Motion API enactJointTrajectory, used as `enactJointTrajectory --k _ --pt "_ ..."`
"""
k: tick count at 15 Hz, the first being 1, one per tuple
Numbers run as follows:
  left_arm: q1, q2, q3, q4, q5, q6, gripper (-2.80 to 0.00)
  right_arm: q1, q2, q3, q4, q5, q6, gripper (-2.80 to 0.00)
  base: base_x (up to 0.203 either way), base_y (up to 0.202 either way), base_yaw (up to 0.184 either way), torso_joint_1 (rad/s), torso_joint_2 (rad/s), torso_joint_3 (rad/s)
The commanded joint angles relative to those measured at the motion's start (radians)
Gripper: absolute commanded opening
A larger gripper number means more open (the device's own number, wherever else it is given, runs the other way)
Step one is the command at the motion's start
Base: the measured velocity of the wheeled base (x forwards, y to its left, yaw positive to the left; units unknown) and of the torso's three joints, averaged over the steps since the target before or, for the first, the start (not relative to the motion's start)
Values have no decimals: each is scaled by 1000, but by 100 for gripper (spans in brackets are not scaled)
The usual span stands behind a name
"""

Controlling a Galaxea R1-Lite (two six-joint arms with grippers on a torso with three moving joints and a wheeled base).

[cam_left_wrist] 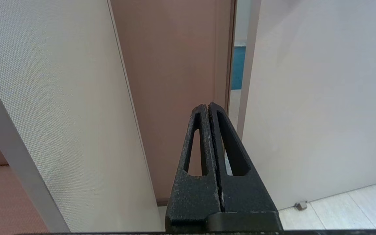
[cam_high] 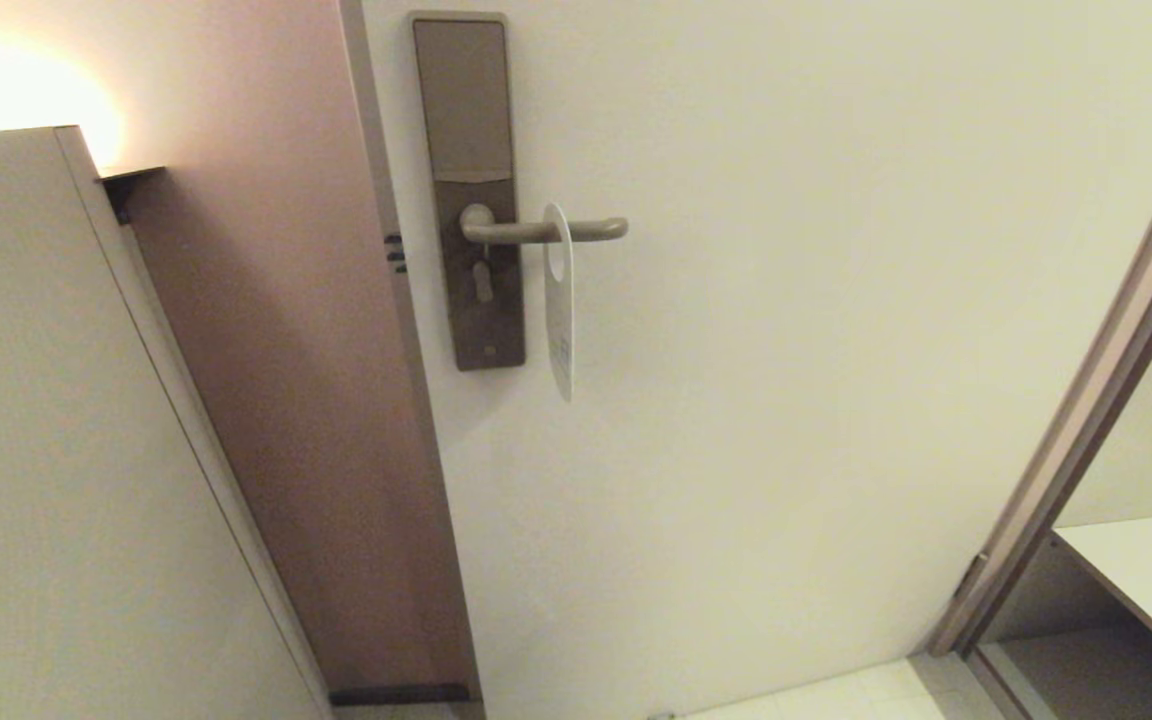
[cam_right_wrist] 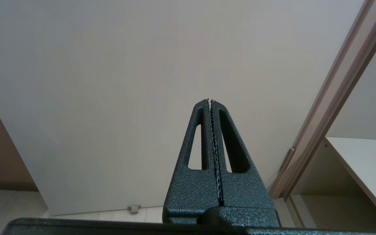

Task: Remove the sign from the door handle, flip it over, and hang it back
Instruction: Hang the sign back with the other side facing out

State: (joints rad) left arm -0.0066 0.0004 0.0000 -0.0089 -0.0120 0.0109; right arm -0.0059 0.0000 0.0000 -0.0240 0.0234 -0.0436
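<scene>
The sign (cam_high: 559, 318) hangs from the door handle (cam_high: 546, 231) by its oval hole, turned nearly edge-on to the head view, its white side showing. The handle is a slim bronze-grey lever on a tall backplate (cam_high: 470, 190) near the door's left edge. Neither arm shows in the head view. My left gripper (cam_left_wrist: 207, 105) is shut with nothing between its fingers, low down, facing the gap at the door's edge. My right gripper (cam_right_wrist: 209, 100) is also shut and empty, low in front of the plain door face.
The white door (cam_high: 786, 350) stands ajar, with a brown wall (cam_high: 286, 350) to its left and a pale panel (cam_high: 46, 430) nearer on the left. A door frame (cam_high: 1096, 400) and a white shelf (cam_high: 1151, 570) are at the right. A door stop (cam_right_wrist: 133, 208) sits at the floor.
</scene>
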Motion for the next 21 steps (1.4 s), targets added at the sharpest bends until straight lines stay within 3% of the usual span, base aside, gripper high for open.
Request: enactJointTrajectory --k 1,8,12,17,21 --pt "0 0 0 -2 1 3 -280 0 2 0 -1 0 -1 -280 0 0 0 0 0 0" --pt "-1 0 -3 -3 -4 34 -280 0 0 0 -1 0 -1 -280 0 0 0 0 0 0" --pt "0 33 -105 30 -86 55 -280 0 2 0 -1 1 -1 -280 0 0 0 0 0 0" --pt "-28 302 -231 -32 -142 51 -280 0 2 0 -1 0 -1 -280 0 0 0 0 0 0" --pt "-155 569 -341 -167 -147 39 -280 0 2 0 -1 1 -1 -280 0 0 0 0 0 0"
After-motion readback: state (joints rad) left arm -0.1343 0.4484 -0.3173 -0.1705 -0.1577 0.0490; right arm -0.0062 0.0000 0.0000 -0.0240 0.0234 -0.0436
